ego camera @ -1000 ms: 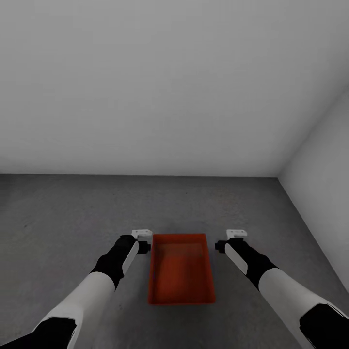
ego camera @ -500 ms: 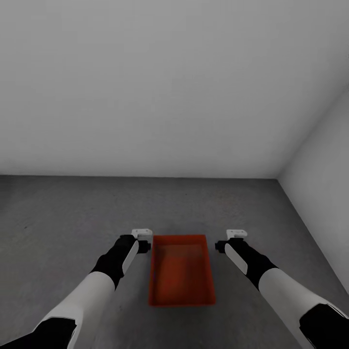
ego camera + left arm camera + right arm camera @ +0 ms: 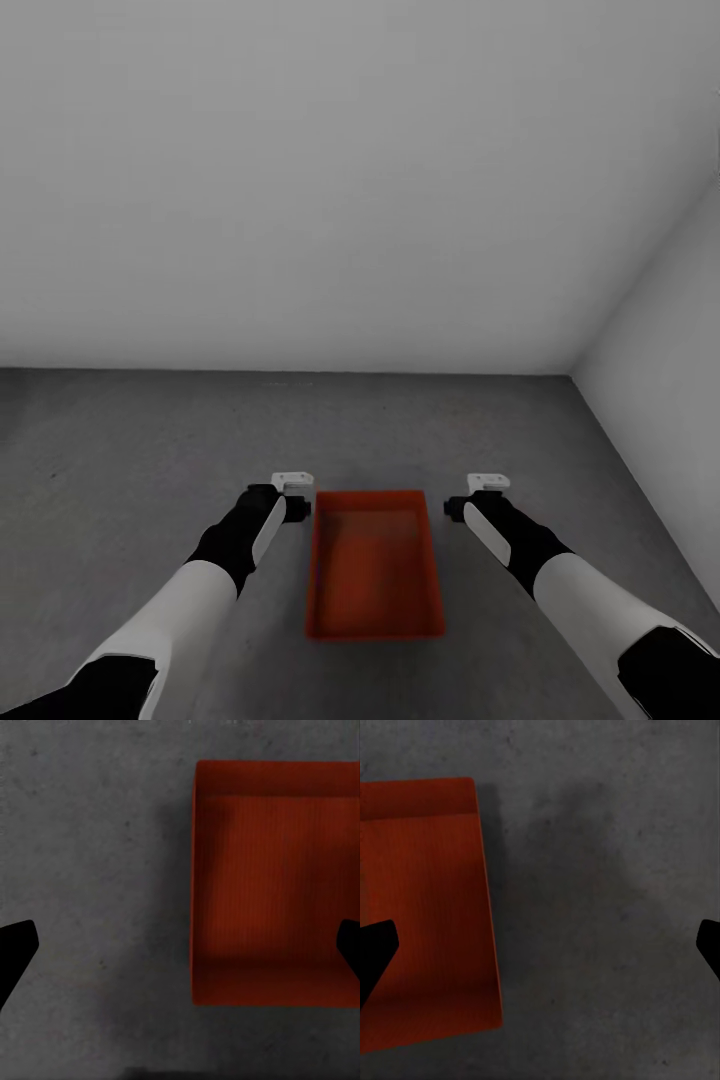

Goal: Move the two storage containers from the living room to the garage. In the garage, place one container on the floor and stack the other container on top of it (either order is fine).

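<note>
Head view: plain red-orange lidless rectangular storage container (image 3: 375,565) flat on the dark grey mottled concrete-like floor (image 3: 120,460), at 6 o'clock in the picture, between both arms. Left gripper (image 3: 292,484) at 10 o'clock of the box, just beside its far left corner; right gripper (image 3: 488,484) at 2 o'clock, a little farther off its right wall. Finger spread not readable from here. Plain white back wall (image 3: 340,180) at 12 o'clock, well apart; white side wall (image 3: 665,400) at 3 o'clock, nearer. Open floor toward 9 o'clock.

Left wrist view: left gripper's dark fingertips (image 3: 15,949) wide apart at the picture's two sides, nothing between them but floor and the box's near wall (image 3: 196,885). Container interior bare.

Right wrist view: right gripper's fingertips (image 3: 373,945) likewise splayed wide, empty, one tip over the box floor, the other over bare concrete. Container wall edge (image 3: 487,900) below.

Judged: thin, straight, stiff walls; probably light, smooth and somewhat slippery. Best hold likely a pinch over the rim of each long wall, one per side, near mid-length to avoid tipping. Only one container visible, so stacking judged not yet done. Ample room on three sides; side wall the sole limit.
</note>
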`<state>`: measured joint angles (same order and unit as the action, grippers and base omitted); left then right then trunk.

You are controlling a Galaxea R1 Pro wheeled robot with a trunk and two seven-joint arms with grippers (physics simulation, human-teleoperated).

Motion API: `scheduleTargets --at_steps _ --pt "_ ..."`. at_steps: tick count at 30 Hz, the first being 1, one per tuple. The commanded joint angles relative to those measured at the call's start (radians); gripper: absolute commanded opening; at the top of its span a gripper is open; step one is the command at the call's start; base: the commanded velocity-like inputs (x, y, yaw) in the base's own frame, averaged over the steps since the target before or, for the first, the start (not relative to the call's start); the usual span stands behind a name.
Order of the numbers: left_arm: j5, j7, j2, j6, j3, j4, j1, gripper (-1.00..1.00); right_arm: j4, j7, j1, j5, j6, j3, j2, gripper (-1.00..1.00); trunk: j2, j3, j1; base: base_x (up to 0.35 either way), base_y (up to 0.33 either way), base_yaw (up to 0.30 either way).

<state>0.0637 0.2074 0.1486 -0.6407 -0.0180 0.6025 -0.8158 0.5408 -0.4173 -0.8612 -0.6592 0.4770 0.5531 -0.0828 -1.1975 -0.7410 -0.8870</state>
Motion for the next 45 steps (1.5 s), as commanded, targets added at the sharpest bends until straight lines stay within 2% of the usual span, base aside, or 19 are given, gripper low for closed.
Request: scheduleTargets --at_steps 1,23,31,45 --pt "0.007 0.007 0.000 -0.004 -0.002 0.001 0.000 1.00 0.002 -0.009 -0.001 -0.010 0.003 0.008 -0.002 1.00 -0.001 0.001 0.000 0.000 0.000 0.000" --pt "0.007 0.009 -0.001 -0.004 -0.002 -0.001 0.000 1.00 0.002 -0.008 -0.001 -0.010 0.003 0.008 -0.002 1.00 -0.001 0.034 0.000 0.000 0.000 0.000" --pt "0.007 0.008 -0.001 -0.004 -0.003 0.000 0.000 1.00 0.002 -0.008 -0.001 -0.010 0.003 0.008 -0.002 1.00 -0.001 0.037 0.000 -0.006 0.000 0.000" --pt "0.007 0.001 -0.001 -0.014 -0.002 0.008 0.000 1.00 0.002 -0.008 -0.001 -0.010 0.003 0.008 0.000 1.00 -0.001 0.037 0.000 -0.301 0.000 0.000"
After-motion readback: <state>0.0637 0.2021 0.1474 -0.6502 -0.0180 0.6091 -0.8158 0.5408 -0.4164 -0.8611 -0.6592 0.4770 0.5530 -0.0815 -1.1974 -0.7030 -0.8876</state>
